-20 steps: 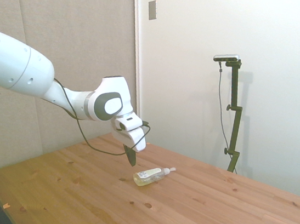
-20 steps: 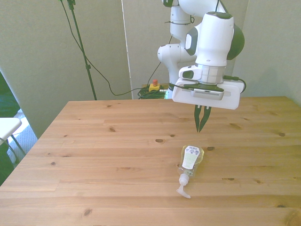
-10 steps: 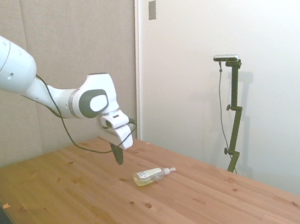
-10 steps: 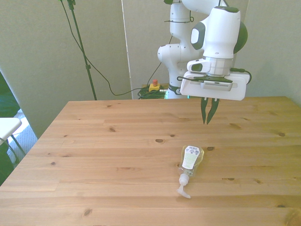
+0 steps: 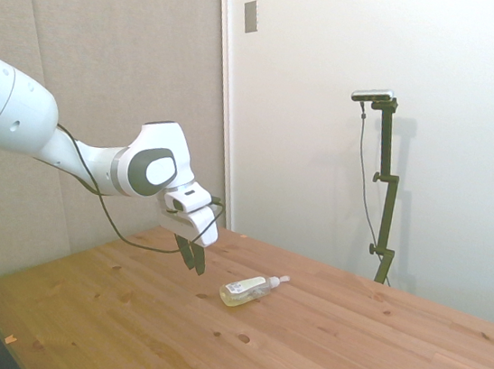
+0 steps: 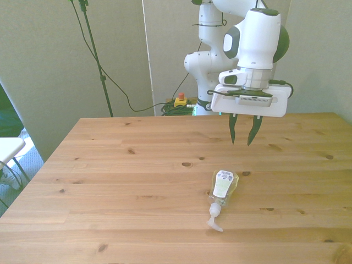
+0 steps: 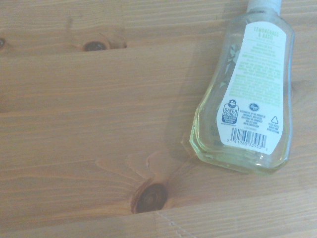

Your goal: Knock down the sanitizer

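The sanitizer (image 5: 247, 289) (image 6: 221, 188) (image 7: 247, 94), a small clear bottle with a whitish label and a little yellowish liquid, lies on its side on the wooden table (image 6: 121, 181). Its white nozzle points toward the table's near edge in the front view. My gripper (image 5: 192, 259) (image 6: 242, 134) hangs open above the table, clear of the bottle and behind it toward the far edge, with nothing between its fingers. The wrist view shows the bottle's label side facing up.
A dark cable (image 5: 132, 224) loops under the arm's wrist. Past the table's far edge in the front view lie coiled cables and a red button box (image 6: 180, 99). Bare planks surround the bottle.
The gripper drew back from the bottle toward the far edge and rose slightly, then its fingers spread from shut to open. The bottle has lain still throughout.
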